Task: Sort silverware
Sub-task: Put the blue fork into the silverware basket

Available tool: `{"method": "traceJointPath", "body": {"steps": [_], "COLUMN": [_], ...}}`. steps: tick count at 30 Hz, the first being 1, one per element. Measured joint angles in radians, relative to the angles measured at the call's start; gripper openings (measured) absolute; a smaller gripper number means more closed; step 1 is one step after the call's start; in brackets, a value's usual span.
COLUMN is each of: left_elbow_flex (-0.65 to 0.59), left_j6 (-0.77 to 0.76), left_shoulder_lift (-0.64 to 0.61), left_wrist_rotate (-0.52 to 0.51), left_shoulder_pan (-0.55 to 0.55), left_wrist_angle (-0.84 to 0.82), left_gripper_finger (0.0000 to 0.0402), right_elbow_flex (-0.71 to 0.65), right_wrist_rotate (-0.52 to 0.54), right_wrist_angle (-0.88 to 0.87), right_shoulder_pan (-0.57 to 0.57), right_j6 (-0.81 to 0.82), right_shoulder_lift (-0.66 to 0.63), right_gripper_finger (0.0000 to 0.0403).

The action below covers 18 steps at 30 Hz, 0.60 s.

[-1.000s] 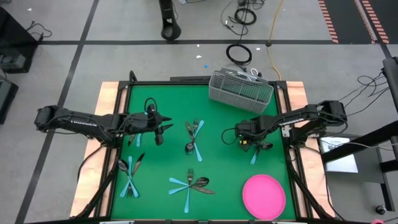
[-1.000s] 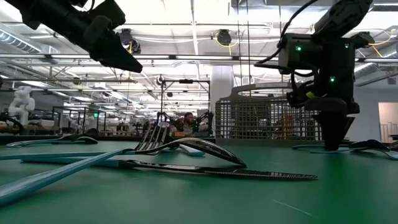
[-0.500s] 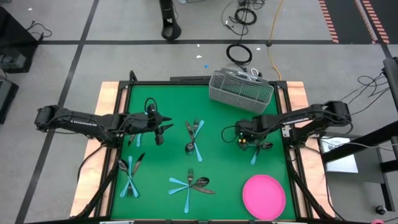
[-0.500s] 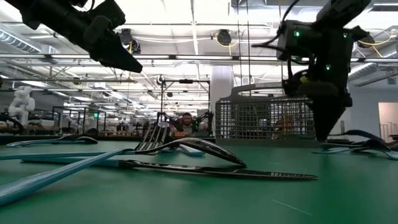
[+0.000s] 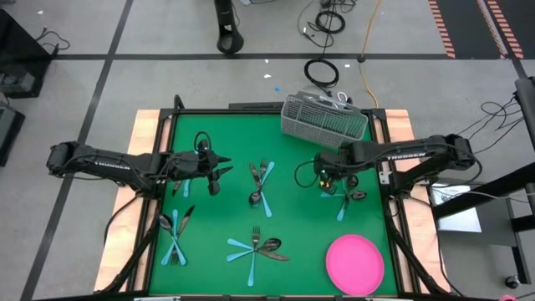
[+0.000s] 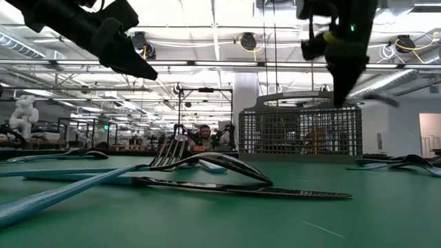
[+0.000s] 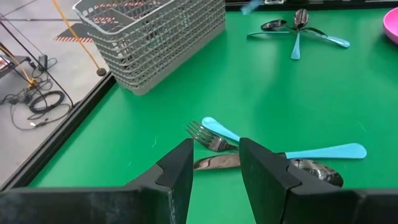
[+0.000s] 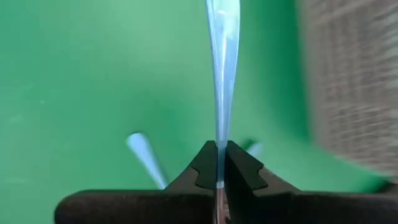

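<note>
The right gripper (image 8: 219, 163) is clamped on the light blue handle of a piece of silverware (image 8: 222, 68), lifted above the green table (image 5: 226, 134) just beside the grey wire-mesh caddy (image 5: 323, 120); whether it is a fork, spoon or knife cannot be told. In the low view the right gripper (image 6: 342, 86) hangs high in front of the caddy (image 6: 300, 132). The left gripper (image 7: 214, 163) hovers over the table's left half, its fingers (image 7: 177, 171) partly apart and holding nothing. More blue-handled cutlery (image 5: 258, 248) lies in clusters across the mat, near a pink plate (image 5: 354, 263). A readable "TROSSEN" label appears on the arms.
</note>
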Motion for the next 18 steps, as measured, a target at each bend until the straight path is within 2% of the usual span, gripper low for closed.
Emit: {"method": "traceJointPath", "body": {"steps": [3,6,10,15,18], "left_elbow_flex": [0.0,0.0,0.0,0.0,0.0], "left_j6": [0.009,0.016,0.016,0.016,0.016], "left_shoulder_lift": [0.0,0.0,0.0,0.0,0.0], "left_wrist_rotate": [-0.001,-0.002,-0.002,-0.002,-0.002], "left_shoulder_pan": [0.0,0.0,0.0,0.0,0.0], "left_wrist_angle": [0.0,0.0,0.001,0.001,0.001], "left_gripper_finger": [0.0132,0.0132,0.0132,0.0132,0.0132], "right_elbow_flex": [0.101,0.188,0.247,0.251,0.251], "right_wrist_rotate": [0.114,0.235,0.379,0.459,0.534], "right_wrist_angle": [-0.101,-0.14,-0.111,0.008,0.095], "right_shoulder_pan": [-0.007,-0.012,-0.026,-0.071,-0.11], "right_j6": [-0.082,-0.27,-0.691,-1.286,-1.577], "right_shoulder_lift": [0.0,-0.001,-0.001,0.003,0.017], "right_gripper_finger": [0.0,0.0,0.0,0.0,0.0]}}
